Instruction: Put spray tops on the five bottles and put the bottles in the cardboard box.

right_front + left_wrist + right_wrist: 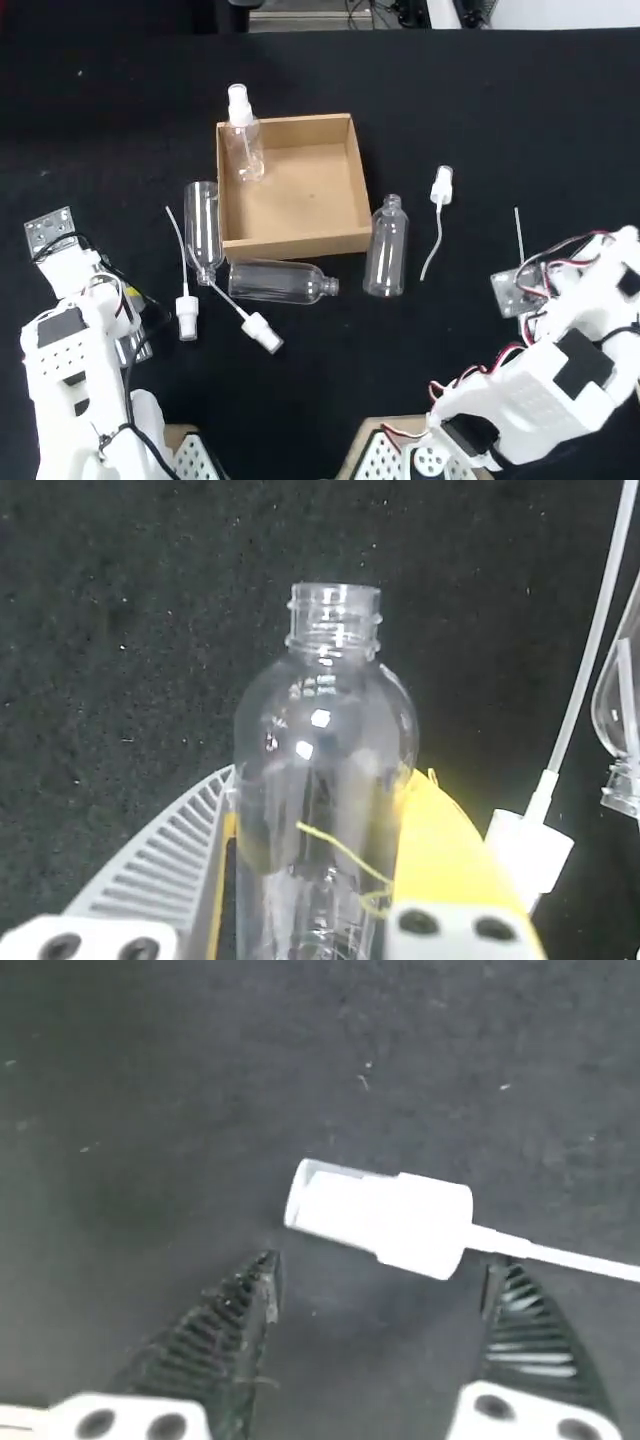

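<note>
Bottle (325, 710) in left hand (330, 775), right hand (385, 1265) spread

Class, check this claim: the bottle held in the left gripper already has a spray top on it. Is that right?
Not right. The bottle held in the left gripper has a bare, open threaded neck, and a spray top lies loose beside it. The left wrist view shows this.

The lower part of the bottle (325, 700) held in my left gripper (325, 780) runs off the frame. A second bottle (622, 720) is cut by the edge. Ahead of my right gripper (385, 1265), the tube of the spray top (380, 1215) leaves the picture.
</note>
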